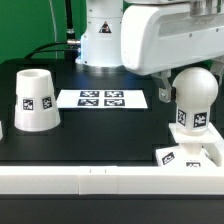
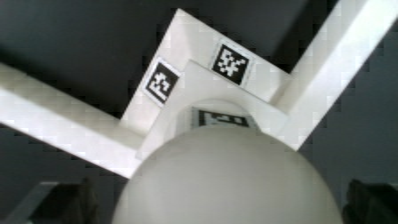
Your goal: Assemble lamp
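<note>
Three lamp parts noted: shade (image 1: 35, 100) stands beside the marker board (image 1: 101, 98); bulb (image 1: 190, 100) upright over the base (image 1: 192, 156). Gripper (image 2: 210, 202) jaws are open.

- The table (image 1: 100, 135) has a flat matte black top, bordered along its near edge by a white rail (image 1: 80, 182).
- The shade (image 1: 34, 100) stands upright on the black surface toward the exterior view's left, wide end down, with a square tag facing the camera.
- The marker board (image 1: 103, 99) lies flat near the middle, just beside the shade and apart from it.
- The base (image 1: 190, 156) lies flat at the exterior view's right, tags up; the wrist view shows it tucked into a corner where two white rails meet.
</note>
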